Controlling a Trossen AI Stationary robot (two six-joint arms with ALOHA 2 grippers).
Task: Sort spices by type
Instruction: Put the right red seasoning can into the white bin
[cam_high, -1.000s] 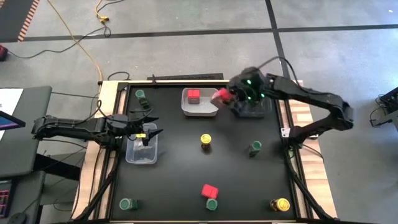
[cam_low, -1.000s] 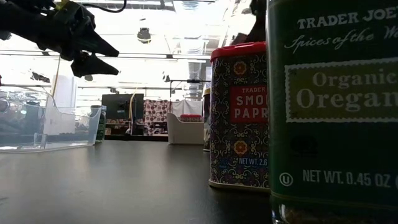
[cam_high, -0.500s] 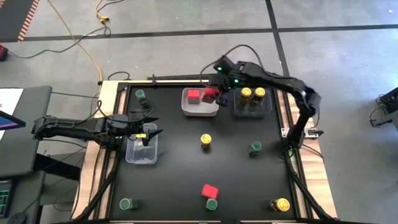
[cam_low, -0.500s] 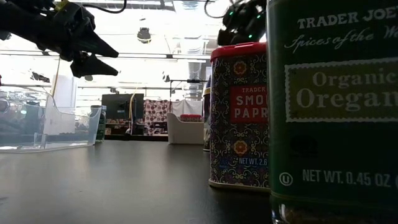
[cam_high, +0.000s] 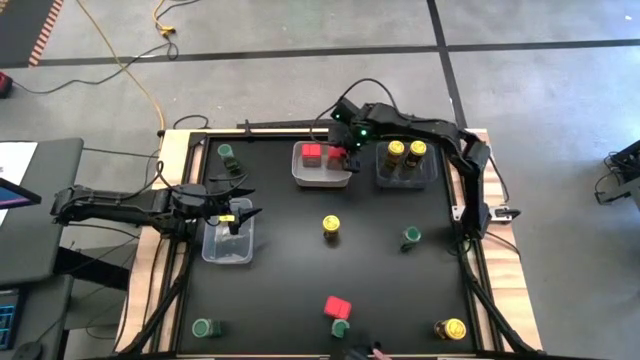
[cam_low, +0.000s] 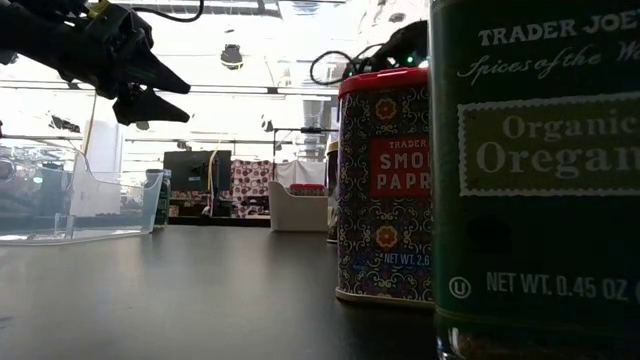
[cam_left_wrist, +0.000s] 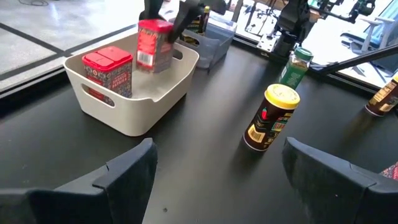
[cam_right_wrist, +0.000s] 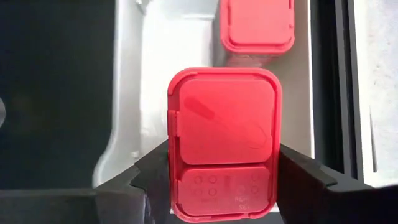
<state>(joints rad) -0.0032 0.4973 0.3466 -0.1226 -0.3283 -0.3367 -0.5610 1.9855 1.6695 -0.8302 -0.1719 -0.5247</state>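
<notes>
Grey concrete floor (cam_high: 300, 25) fills the upper part of the high view, crossed by dark seam lines; a yellow cable (cam_high: 140, 75) trails across its upper left; in the low view, a bright ceiling (cam_low: 260, 40) spans the top; a dark monitor (cam_low: 187, 170) stands mid-left.

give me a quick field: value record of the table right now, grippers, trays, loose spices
right gripper: shut on a red box, held over the white tray
white tray: one red box already inside
left gripper: open, above the clear tray, holding nothing
grey tray: two yellow-lidded jars
loose yellow-lidded jars: one mid-table, one at the near right corner
loose green-lidded jars: far left, right of centre, near left, near centre
loose red box: by the near-centre green jar
</notes>
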